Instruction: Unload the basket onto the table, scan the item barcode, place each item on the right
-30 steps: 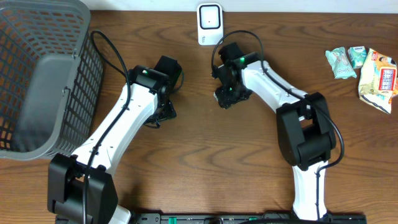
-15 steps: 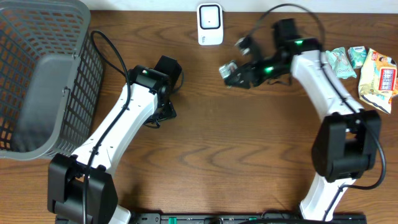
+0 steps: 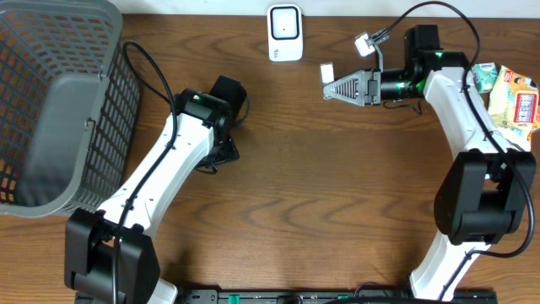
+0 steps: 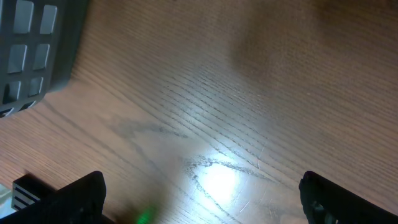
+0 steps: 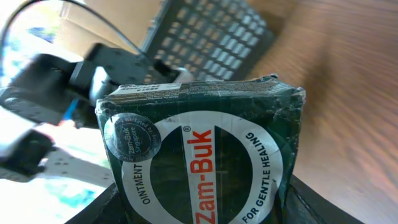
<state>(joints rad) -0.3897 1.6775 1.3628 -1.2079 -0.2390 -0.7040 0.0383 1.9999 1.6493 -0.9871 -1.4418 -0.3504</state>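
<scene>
The right hand (image 3: pixel 334 88) is clamped on the Zam-Buk box (image 5: pixel 200 163), a dark green carton whose round white label reads "Zam-Buk" in red, with "ointment" and "for gentle healing" around the ring. From the right wrist camera the carton fills most of the view, its labelled face turned to the lens and the hand's 2 dark fingers (image 5: pixel 93 210) at its lower corners. From overhead, that hand lies turned on its side with its tip pointing left, near the far edge of the table (image 3: pixel 304 203). It sits to the right of the white barcode scanner (image 3: pixel 285 32) and a little nearer the robot, apart from it. From overhead the carton is too small to make out clearly at the hand's tip. The left hand (image 4: pixel 205 200) is spread wide, its 2 black fingertips (image 4: pixel 79 198) at the lower corners of its own camera's view over bare, brightly lit wood. The left arm (image 3: pixel 181 148) stretches across the left half of the table, just beside the grey mesh basket (image 3: pixel 118 97) that fills the far left corner. The same basket and left arm show blurred behind the carton in the right wrist view. A few snack packets (image 3: pixel 506 97) lie at the far right edge, by the right arm's forearm.
</scene>
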